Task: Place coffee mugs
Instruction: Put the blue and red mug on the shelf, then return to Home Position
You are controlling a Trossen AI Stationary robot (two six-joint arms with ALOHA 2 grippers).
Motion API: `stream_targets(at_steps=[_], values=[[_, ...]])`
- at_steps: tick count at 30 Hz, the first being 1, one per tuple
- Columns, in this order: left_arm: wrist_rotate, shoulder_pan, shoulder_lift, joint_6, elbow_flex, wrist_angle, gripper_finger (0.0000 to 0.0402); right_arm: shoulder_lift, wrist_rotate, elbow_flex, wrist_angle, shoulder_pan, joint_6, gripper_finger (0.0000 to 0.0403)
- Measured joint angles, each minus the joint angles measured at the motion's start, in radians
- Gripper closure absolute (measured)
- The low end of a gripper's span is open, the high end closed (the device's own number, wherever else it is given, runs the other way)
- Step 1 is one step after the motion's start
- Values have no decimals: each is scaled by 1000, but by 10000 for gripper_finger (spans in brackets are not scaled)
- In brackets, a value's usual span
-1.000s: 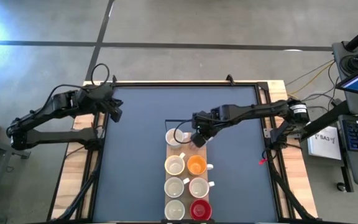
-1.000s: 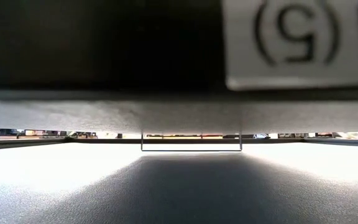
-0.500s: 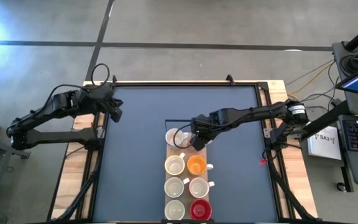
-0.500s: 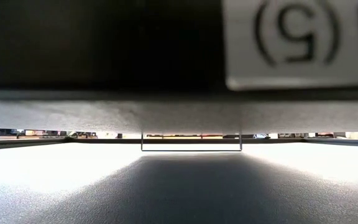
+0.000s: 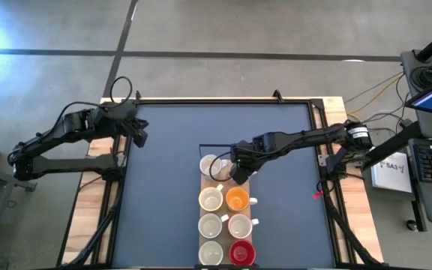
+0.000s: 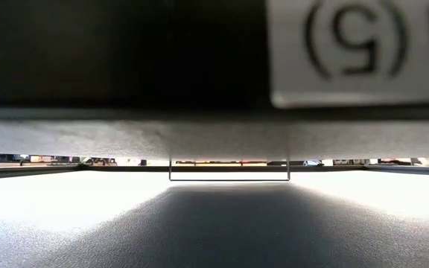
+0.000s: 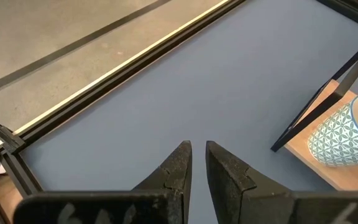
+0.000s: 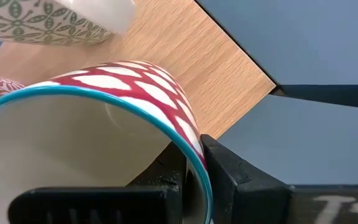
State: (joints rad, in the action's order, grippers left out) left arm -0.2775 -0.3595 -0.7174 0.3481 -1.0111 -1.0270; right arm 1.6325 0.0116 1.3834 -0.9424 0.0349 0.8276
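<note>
A wooden board (image 5: 250, 184) at the table's middle near side carries two columns of coffee mugs: white ones (image 5: 211, 199), an orange one (image 5: 237, 199) and a red one (image 5: 241, 253). A mug with a teal-patterned side (image 7: 347, 137) stands at the board's far left. My right gripper (image 5: 235, 171) is over the board's far right corner, shut on a mug with a red-patterned side and teal rim (image 8: 104, 124). My left gripper (image 5: 139, 135) hovers over the table's far left, shut, holding nothing. My right gripper pinches the red-patterned mug's wall at the rim (image 8: 192, 149), one finger (image 8: 166, 180) inside the mug and one (image 8: 235, 180) outside. The fingers come steeply from above. The mug is tilted over the board; whether its base touches the board is hidden.
A thin black wire frame (image 7: 328, 93) stands at the board's far end. Dark blue mat (image 5: 171, 180) lies free on both sides of the board. The low view is blocked by a dark object with a white label (image 6: 356, 52) close to the camera.
</note>
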Motion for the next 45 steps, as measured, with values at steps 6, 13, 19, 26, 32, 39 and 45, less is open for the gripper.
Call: stream_targets(at_steps=[6,13,19,26,32,39,45], values=[[0,0,0,0,0,-1,372,-14,15,0,-3,3,-2,369],[0,0,0,0,0,0,372,-30,10,0,8,3,-7,369],[0,0,0,0,0,0,372,-29,3,0,12,2,-12,369],[0,0,0,0,0,0,372,-29,-13,0,14,2,-33,369],[0,0,0,0,0,1,372,-30,-14,1,14,2,-53,360],[0,0,0,0,0,1,372,-32,-14,3,20,-1,-53,329],[0,0,0,0,0,1,372,-35,-12,3,21,-16,-53,313]])
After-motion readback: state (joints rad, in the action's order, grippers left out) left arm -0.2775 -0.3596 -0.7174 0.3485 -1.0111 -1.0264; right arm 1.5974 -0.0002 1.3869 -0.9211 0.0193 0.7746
